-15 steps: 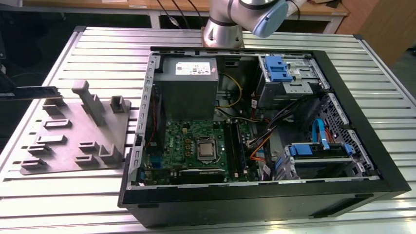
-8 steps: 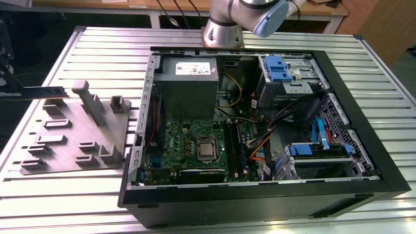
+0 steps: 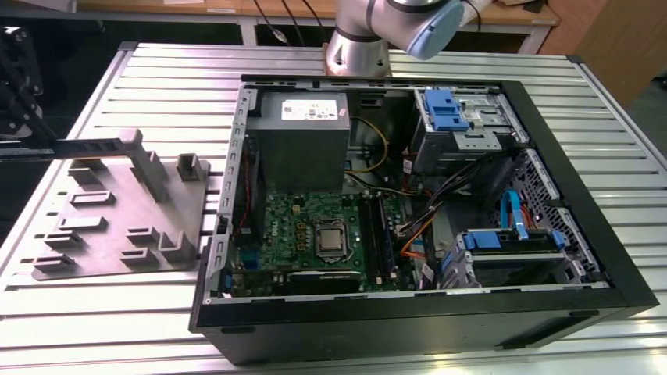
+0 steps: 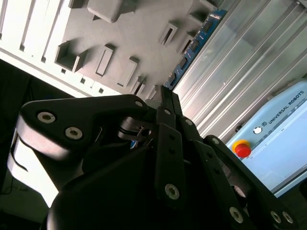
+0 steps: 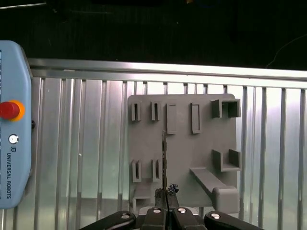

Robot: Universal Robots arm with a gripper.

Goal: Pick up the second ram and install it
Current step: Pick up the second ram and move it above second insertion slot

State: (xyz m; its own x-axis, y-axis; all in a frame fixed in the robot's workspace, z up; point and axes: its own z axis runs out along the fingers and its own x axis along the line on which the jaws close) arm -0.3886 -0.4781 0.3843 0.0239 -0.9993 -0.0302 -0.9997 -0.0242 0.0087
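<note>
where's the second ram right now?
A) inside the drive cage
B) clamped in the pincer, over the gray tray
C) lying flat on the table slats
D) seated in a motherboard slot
B: in the second wrist view the pincer is shut on the middle of the second ram, and the first wrist view shows the board edge-on over the gray tray.

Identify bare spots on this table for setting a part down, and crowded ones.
Free: slats between fixture and the table's nearer edge; also beyond the fixture. Crowded: the case, full of cables. End effector holds the ram.
</note>
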